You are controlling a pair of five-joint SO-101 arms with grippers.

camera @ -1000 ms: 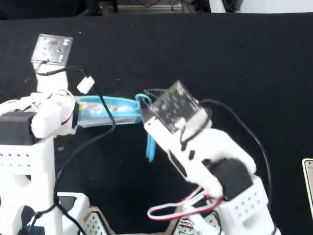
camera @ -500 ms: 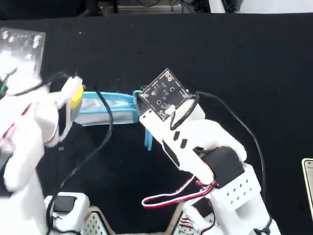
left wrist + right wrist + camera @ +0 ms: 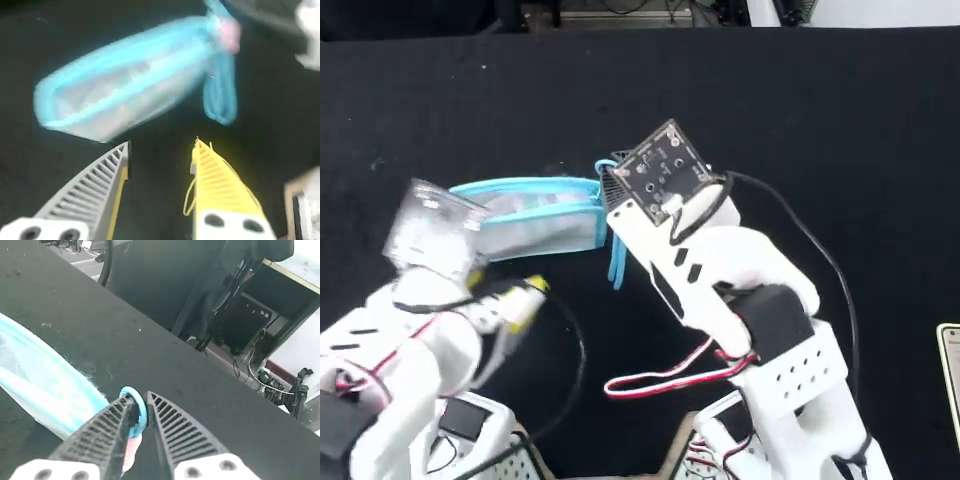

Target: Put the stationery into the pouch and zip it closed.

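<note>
This looks like a robot lab or a workroom. One white plastic robot arm [image 3: 740, 290] and a second arm [image 3: 400, 350] stand at a table [image 3: 880, 120] with a black cloth over it. Loose red and white wires [image 3: 660, 382] hang from one arm, and a bare circuit board [image 3: 660, 175] sits on top. Behind the table are a dark chair [image 3: 150, 280] and a desk [image 3: 295, 277] with tangled cords [image 3: 245, 367] under it.

Black tabletop [image 3: 820, 120]; dark chair [image 3: 165, 280] behind; cables [image 3: 260, 382] beyond.
</note>
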